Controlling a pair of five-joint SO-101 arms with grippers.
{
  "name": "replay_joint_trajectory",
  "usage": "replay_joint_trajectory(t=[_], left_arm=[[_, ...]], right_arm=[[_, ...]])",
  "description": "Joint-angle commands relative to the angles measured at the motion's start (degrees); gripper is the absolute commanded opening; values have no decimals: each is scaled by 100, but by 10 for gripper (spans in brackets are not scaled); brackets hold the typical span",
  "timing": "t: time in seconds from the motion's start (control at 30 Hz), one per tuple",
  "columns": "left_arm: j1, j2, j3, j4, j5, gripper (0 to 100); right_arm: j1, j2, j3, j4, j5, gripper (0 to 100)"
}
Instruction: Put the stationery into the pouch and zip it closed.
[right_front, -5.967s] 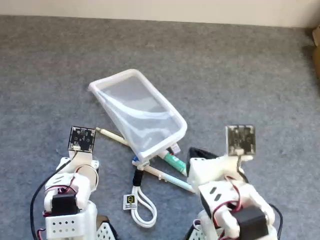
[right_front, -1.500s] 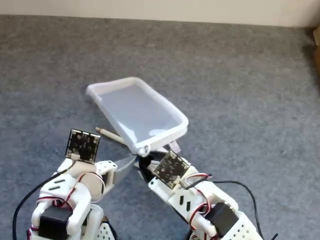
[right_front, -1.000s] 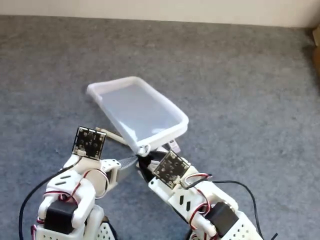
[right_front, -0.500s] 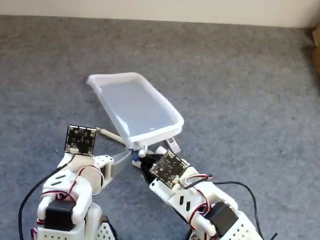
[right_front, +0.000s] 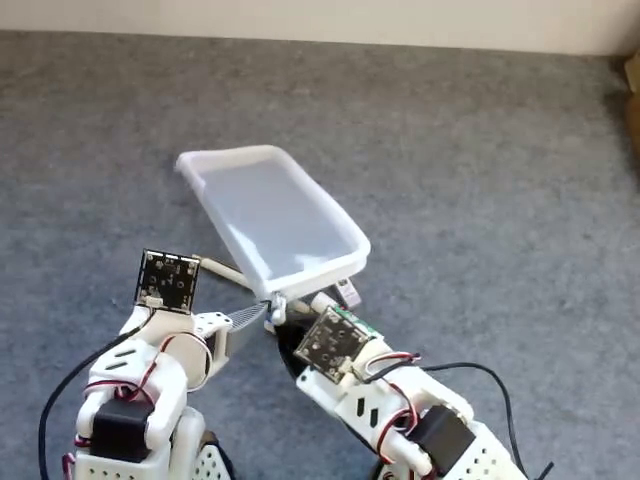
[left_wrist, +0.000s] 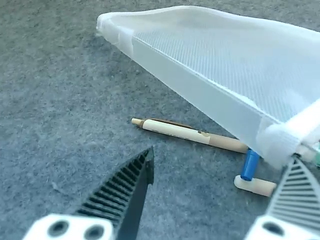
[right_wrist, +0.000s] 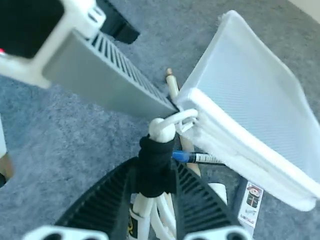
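Light: I get soft, even daylight over the grey carpet (right_front: 480, 150); bright enough.
Shadows: I see only a faint one under the pouch (left_wrist: 210, 65), by the pen (left_wrist: 190, 132).
Glare: its white rim washes out for me.

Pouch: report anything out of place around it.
The pouch lies on top of the stationery: a cream pen and a blue-tipped pen stick out from under its corner, not inside. The right end effector grips its cord.

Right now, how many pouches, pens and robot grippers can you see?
Pouches: 1, the white pouch
Pens: 4, the beige pen, the blue-tipped pen, the round-ended pen and the green marker
Grippers: 2, the left gripper and the right gripper, gripping the black zip pull
Total: 7
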Motion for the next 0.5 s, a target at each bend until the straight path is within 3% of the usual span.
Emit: replay_joint_trajectory(t=[0.0,0.47], left_arm=[[127,-84,-251,-44,202,366],[75,-84,31,-325,193,361]], right_arm=[[-119,-22,-110,31,62,4],[-127,-22,-119,48,62,4]])
